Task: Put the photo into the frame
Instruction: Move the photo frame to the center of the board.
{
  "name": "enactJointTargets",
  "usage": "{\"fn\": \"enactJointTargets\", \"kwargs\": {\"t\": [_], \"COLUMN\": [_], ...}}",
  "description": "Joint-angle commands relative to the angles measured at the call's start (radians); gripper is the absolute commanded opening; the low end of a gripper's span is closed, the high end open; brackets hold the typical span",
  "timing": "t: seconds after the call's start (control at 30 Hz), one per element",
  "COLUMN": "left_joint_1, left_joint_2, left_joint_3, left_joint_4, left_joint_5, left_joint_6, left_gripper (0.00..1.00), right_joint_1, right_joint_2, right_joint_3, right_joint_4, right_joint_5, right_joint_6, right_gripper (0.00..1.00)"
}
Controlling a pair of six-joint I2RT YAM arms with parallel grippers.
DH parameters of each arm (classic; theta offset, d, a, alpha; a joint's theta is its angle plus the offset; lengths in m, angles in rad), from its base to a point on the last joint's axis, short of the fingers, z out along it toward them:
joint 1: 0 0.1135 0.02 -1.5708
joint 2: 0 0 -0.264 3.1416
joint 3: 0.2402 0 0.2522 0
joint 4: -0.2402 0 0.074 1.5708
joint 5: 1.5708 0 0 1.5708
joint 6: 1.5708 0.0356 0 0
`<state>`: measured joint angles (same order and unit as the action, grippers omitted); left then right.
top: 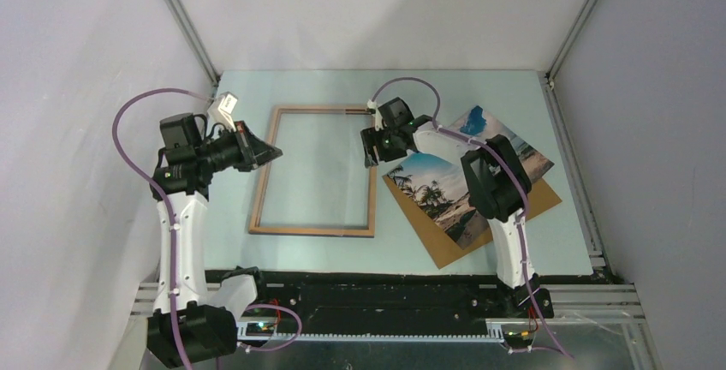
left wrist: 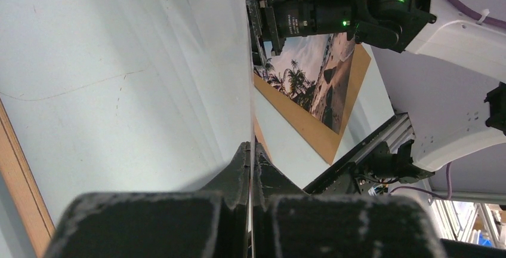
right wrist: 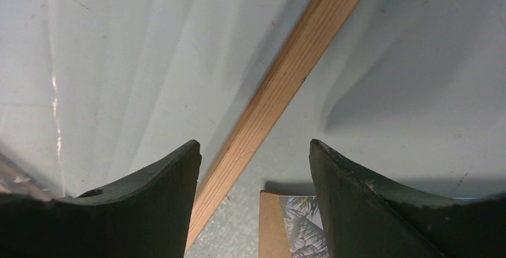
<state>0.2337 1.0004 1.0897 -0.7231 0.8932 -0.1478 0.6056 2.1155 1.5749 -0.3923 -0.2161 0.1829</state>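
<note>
The frame [top: 312, 231] lies back up on the table, a light wood border. My left gripper [top: 272, 154] is at its left bar. In the left wrist view the gripper [left wrist: 251, 147] is shut on the edge of a thin clear pane [left wrist: 250, 91], seen edge-on. The photo [top: 467, 173], a palm beach print, lies face up on the brown backing board [top: 445, 246] right of the frame. My right gripper [top: 372, 152] hovers open and empty over the frame's right bar. In the right wrist view the gripper [right wrist: 253, 144] spans that bar [right wrist: 286, 73], with the photo's corner [right wrist: 301, 222] below.
White walls with metal corner posts close in the teal table [top: 462, 96] on three sides. The black base rail [top: 385, 297] runs along the near edge. The right arm's body [top: 492, 177] hangs over the photo and board.
</note>
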Motion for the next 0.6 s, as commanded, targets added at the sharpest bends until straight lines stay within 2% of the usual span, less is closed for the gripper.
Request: {"fn": "enactJointTargets", "kwargs": {"t": [0.0,0.27,0.57], "left_joint_1": [0.012,0.012,0.011], "left_joint_2": [-0.015,-0.011,0.018], "left_joint_3": [0.054,0.054,0.069], "left_joint_4": [0.009,0.011,0.019], "left_joint_5": [0.019,0.039,0.061], "left_joint_6": [0.024,0.022,0.008], "left_gripper": [0.00,0.00,0.00], "right_joint_1": [0.013,0.018,0.009], "right_joint_2": [0.025,0.050,0.026], "right_joint_3": [0.060,0.056,0.017], "right_joint_4": [-0.027,-0.034,-0.028], "right_joint_5": [0.071,0.081,0.125], "right_joint_6": [-0.011,-0.006,-0.034], "right_gripper": [0.70,0.61,0.41]}}
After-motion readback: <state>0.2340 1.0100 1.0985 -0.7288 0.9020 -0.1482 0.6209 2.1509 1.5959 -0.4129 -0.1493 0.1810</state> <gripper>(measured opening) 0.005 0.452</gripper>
